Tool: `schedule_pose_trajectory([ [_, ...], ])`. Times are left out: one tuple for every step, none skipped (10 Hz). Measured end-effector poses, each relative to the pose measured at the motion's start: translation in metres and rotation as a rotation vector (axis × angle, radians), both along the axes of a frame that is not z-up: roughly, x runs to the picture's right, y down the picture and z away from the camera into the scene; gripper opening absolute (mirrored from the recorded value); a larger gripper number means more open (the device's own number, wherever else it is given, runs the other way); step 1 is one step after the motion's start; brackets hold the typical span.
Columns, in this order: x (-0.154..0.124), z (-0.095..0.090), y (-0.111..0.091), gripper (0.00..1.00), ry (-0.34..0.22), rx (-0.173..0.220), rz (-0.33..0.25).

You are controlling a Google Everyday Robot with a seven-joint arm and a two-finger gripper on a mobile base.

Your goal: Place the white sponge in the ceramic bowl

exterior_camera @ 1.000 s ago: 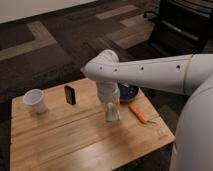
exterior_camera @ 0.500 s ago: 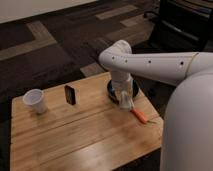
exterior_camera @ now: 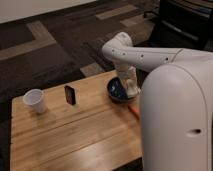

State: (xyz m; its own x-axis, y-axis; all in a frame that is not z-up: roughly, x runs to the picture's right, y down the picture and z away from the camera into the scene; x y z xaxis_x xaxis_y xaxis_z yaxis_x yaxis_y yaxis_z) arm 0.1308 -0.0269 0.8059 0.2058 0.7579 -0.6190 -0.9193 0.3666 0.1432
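- Your robot's white arm (exterior_camera: 150,54) reaches in from the right and bends down at the far right part of the light wooden table (exterior_camera: 75,135).
- The gripper (exterior_camera: 132,90) hangs over the round dark blue ceramic bowl (exterior_camera: 116,91), at the bowl's right side, pointing downward.
- You cannot tell from this view whether the jaws are apart or together, or whether they are clamped on anything.
- The off-white sponge does not show as a separate thing; pale material at the gripper's tip blends with the gripper itself, so you cannot tell where the sponge sits.
- The bowl rests near the table's far right edge, its speckled inside partly covered by the gripper.
- A small dark upright rectangular object (exterior_camera: 70,94) stands near the table's middle, well apart from the bowl.
- A round white cup (exterior_camera: 35,100) stands at the left of the table.
- A thin orange object (exterior_camera: 134,107) lies just beside the bowl, partly hidden by the robot's large white body (exterior_camera: 175,120).
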Motion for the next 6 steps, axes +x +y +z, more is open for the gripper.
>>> schedule_pose_trajectory([
  [-0.004, 0.012, -0.006, 0.18, -0.024, 0.011, -0.029],
  [-0.012, 0.026, -0.013, 0.18, -0.058, 0.033, -0.057],
  [-0.018, 0.033, -0.016, 0.18, -0.079, 0.046, -0.069],
  [-0.024, 0.038, -0.017, 0.18, -0.101, 0.055, -0.079],
  [-0.033, 0.042, -0.013, 0.23, -0.124, 0.056, -0.084],
  [-0.035, 0.043, -0.012, 0.24, -0.128, 0.056, -0.082],
])
